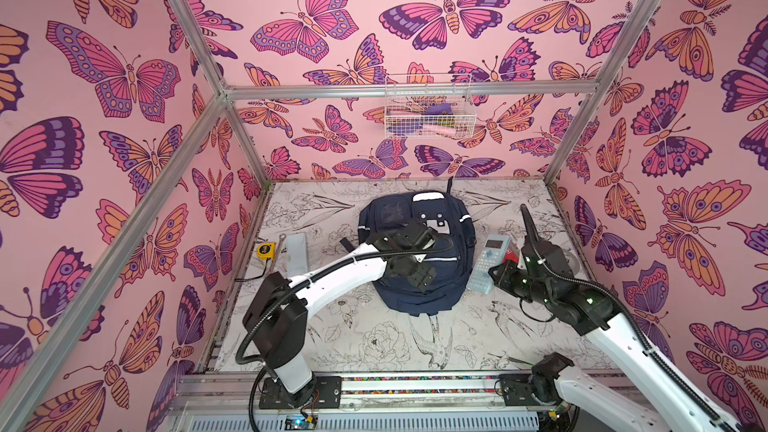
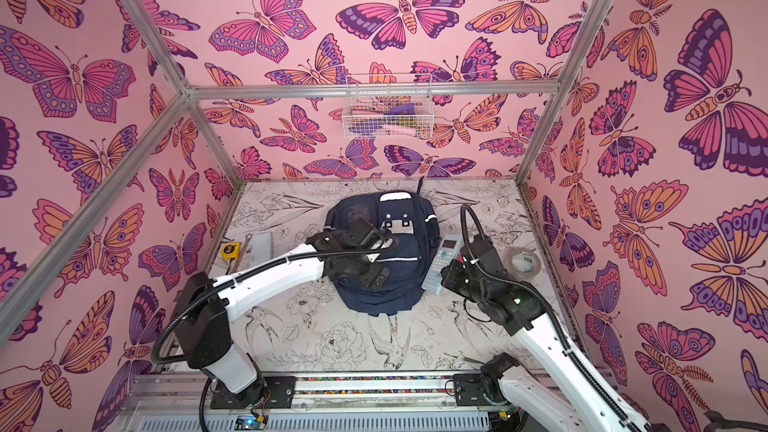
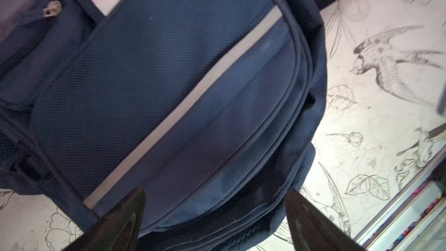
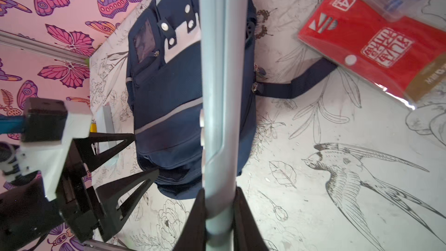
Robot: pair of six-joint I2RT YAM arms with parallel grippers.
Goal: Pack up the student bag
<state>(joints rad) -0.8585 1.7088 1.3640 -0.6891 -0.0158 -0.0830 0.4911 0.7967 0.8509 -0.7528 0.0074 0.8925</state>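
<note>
While my right fingers [image 4: 193, 223] are clamped on one end of the pale blue calculator [image 1: 489, 257], just beside the student bag [image 1: 451, 280], my left fingers [image 3: 125, 220] stand wide apart and empty above the bag's lower front pocket. The bag lies flat on its back mid-counter [image 1: 374, 347], and every zip I can see looks closed. I judge that opening it comes first. I'd bring the left fingers to a zip pull [image 4: 255, 88] on the bag's side, pinch the tab alone rather than the fabric, and draw along the seam while the calculator waits clear.
</note>
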